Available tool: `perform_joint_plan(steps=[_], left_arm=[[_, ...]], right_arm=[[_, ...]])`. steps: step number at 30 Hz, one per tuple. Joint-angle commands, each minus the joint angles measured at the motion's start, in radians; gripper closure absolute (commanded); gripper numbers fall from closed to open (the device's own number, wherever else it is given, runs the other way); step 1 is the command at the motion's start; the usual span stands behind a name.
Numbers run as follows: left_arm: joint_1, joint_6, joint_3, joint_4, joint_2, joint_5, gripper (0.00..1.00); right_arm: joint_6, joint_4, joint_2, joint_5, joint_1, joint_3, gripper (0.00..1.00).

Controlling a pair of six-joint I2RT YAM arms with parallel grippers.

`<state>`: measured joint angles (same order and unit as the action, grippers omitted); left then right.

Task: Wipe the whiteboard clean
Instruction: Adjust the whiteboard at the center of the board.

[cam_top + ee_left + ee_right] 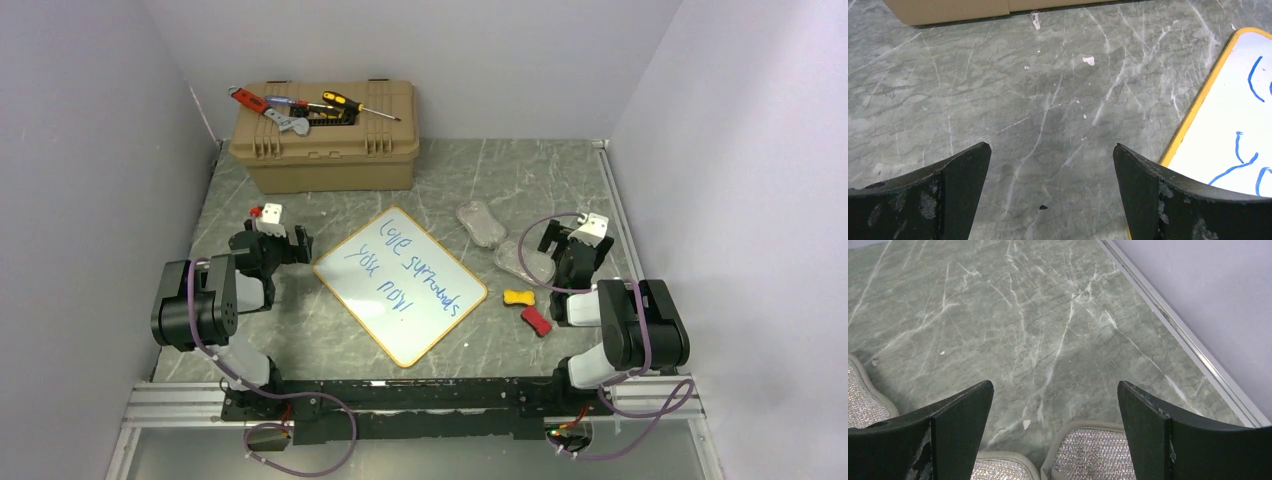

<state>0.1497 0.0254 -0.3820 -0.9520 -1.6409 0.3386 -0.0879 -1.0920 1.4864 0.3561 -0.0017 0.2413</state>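
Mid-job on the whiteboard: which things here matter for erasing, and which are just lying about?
For the job: whiteboard, blue writing on it; two mesh pads, possibly wipers.
Lying about: tan toolbox; screwdrivers and wrench on its lid; yellow bone-shaped piece; red bone-shaped piece.

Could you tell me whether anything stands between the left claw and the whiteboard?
Nothing visible does. The left claw is open over the bare tabletop. The whiteboard, with blue writing on it, lies flat just to the claw's right, and only tabletop shows between them.
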Motion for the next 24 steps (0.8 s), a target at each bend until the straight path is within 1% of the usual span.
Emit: perform_joint_plan(steps=[1,14,16,18,19,21,22,23,24], left_arm=[[0.002,0.007,-0.004,-0.021,0.009,-0.010,0.01],[0.003,0.002,-0.004,-0.018,0.009,-0.008,0.01],[0.005,-0.002,-0.002,-0.022,0.012,-0.009,0.02],[0.010,-0.006,-0.043,0.065,0.045,-0.011,0.01],[0.012,-0.006,-0.086,0.151,0.067,-0.002,0.01],[0.013,0.010,-0.202,0.434,0.105,0.026,0.01],[0.012,0.035,-0.254,0.517,0.114,0.053,0.01],[0.009,0.058,-0.290,0.575,0.121,0.074,0.01],[0.007,0.083,-0.314,0.615,0.130,0.088,0.00]], right_arm=[[-0.010,-0.025,-0.020,-0.008,-0.004,-0.003,0.00],[-0.012,-0.020,-0.018,-0.006,-0.004,0.000,0.00],[-0.012,-0.020,-0.020,-0.006,-0.004,-0.002,0.00],[-0.012,-0.025,-0.023,-0.004,-0.004,-0.003,0.00],[-0.020,-0.020,-0.027,0.022,-0.004,0.000,0.00],[-0.032,0.032,-0.050,0.029,-0.004,0.012,0.00],[-0.016,0.026,-0.052,0.015,-0.004,0.012,0.00],[0.000,0.020,-0.059,0.025,0.025,0.014,0.00],[0.004,0.070,-0.081,0.075,0.049,0.035,0.00]])
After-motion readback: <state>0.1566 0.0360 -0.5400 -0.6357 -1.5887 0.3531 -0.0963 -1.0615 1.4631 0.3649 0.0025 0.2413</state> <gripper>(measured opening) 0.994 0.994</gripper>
